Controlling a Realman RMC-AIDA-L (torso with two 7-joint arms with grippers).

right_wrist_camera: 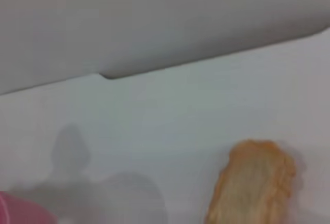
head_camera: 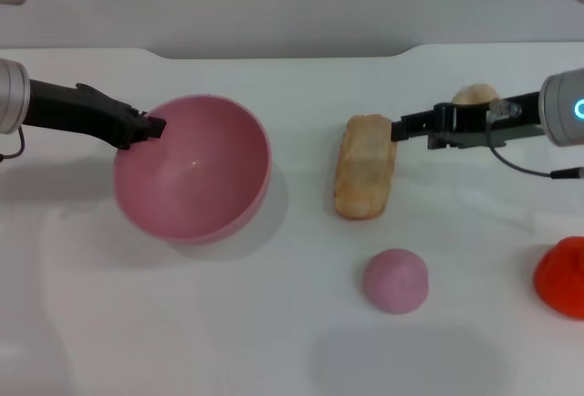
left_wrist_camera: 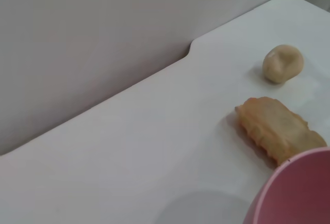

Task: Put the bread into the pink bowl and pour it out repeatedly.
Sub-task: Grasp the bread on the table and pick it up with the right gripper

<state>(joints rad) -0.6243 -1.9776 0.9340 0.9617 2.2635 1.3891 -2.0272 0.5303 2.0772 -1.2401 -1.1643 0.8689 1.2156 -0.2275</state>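
Take the round, deep, glossy pink plastic bowl [head_camera: 193, 177] as your landmark: it sits on the white table [head_camera: 228, 323], tipped so its opening faces up and toward the robot's right, and nothing lies inside it. Your left gripper [head_camera: 153, 128] is at the bowl's left rim, its dark fingers closed on that rim where the black tip meets the pink edge. The long ridged loaf of bread [head_camera: 365, 165] lies flat on the table to the right of the bowl, well clear of it, showing its pale tan face with the long axis running away from the robot. Your right gripper [head_camera: 398, 129] reaches in from the far right and its black tip touches the loaf's far right corner — whether those fingers are parted or pinched you cannot tell from here. Just behind that arm, farther from the bowl, rests a small beige rounded lump [head_camera: 474, 95]. Nearer the robot than the loaf, right of the bowl, sits a small pink dome-shaped bun [head_camera: 395, 279]. At the table's right edge, farthest from the bowl, an orange-red object [head_camera: 563, 276] is partly cut off — the left wrist view shows the bowl's rim with the loaf just beyond it
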